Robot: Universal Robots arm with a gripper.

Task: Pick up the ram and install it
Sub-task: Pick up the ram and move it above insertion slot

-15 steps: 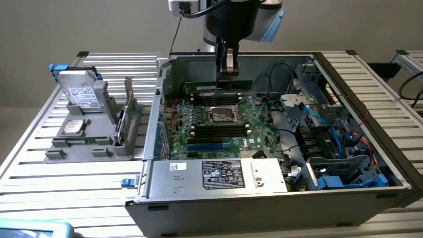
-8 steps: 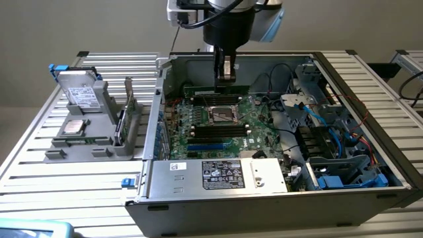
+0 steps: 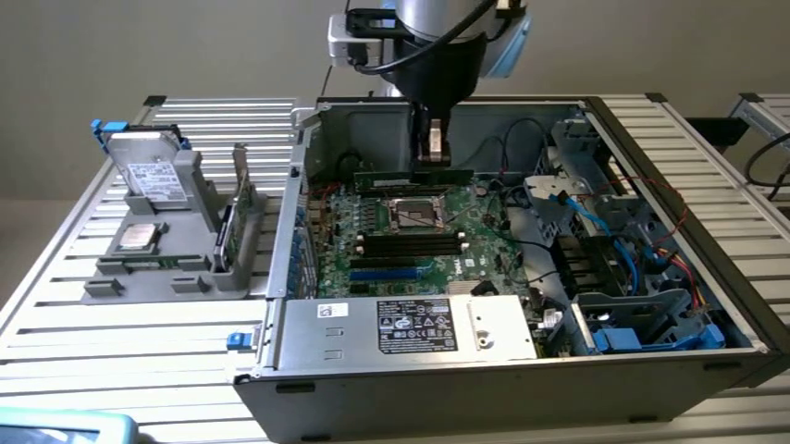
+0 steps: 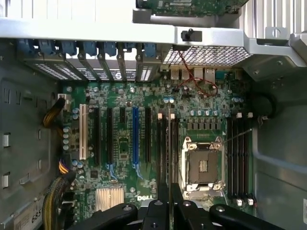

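Ram point(image 3: 413, 175) gripped in pincer point(image 3: 431, 159) above motherboard point(image 3: 408, 236); chips, label indistinct.

Plain beige wall point(image 3: 148, 46) behind. Slatted aluminium table point(image 3: 124, 333) serves as work surface; a second slatted table point(image 3: 763, 109) stands at the exterior view's right. Lighting even.

silver arm point(image 3: 426, 14) with pale blue cap point(image 3: 509, 51), black cables point(image 3: 383, 60), white box point(image 3: 350, 42); black pincer point(image 3: 435, 153).
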